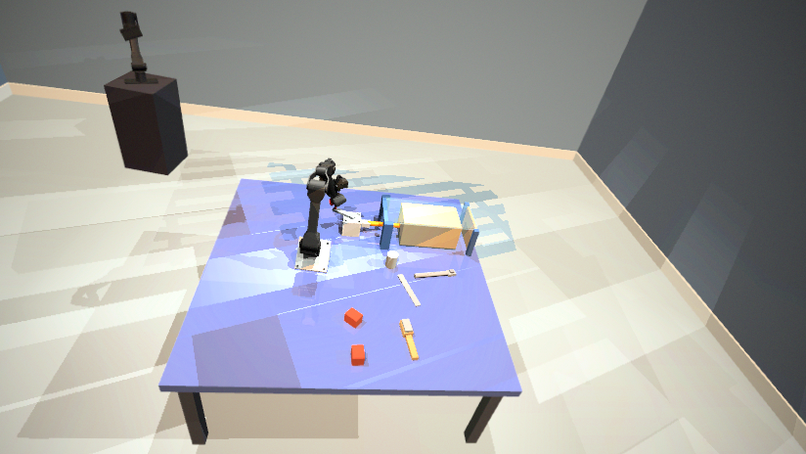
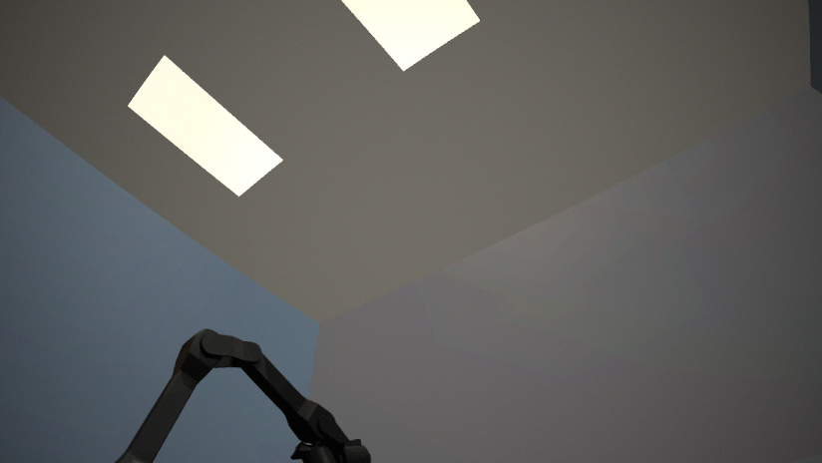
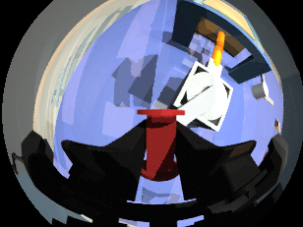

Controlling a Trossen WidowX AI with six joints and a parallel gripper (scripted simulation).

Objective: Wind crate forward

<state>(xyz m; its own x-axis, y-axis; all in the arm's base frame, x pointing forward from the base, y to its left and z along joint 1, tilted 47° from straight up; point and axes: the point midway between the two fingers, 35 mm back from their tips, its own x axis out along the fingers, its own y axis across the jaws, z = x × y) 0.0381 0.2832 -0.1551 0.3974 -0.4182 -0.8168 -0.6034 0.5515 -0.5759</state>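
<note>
My gripper (image 1: 334, 205) (image 3: 159, 123) is shut on the red knob of the winch handle. The handle's pale arm (image 1: 344, 214) (image 3: 197, 107) runs from the knob to the top of the white winch (image 1: 350, 227) (image 3: 224, 104); its key is hidden. An orange strap (image 1: 376, 223) (image 3: 218, 46) runs from the winch through the blue frame (image 1: 385, 235) (image 3: 248, 74) at the rack mouth to the tan crate (image 1: 429, 226). The crate looks flat in the clear-panelled cubby, with a short gap between its front and the frame. The exterior view shows only the upper arm.
A pale cylinder (image 1: 391, 259) (image 3: 259, 90) stands near the frame. A wrench (image 1: 434, 274), a flat bar (image 1: 409, 290), a yellow-handled tool (image 1: 411, 340) and two red blocks (image 1: 353, 318) (image 1: 358, 355) lie on the bench. Another arm stands on a dark pedestal (image 1: 144, 123) behind.
</note>
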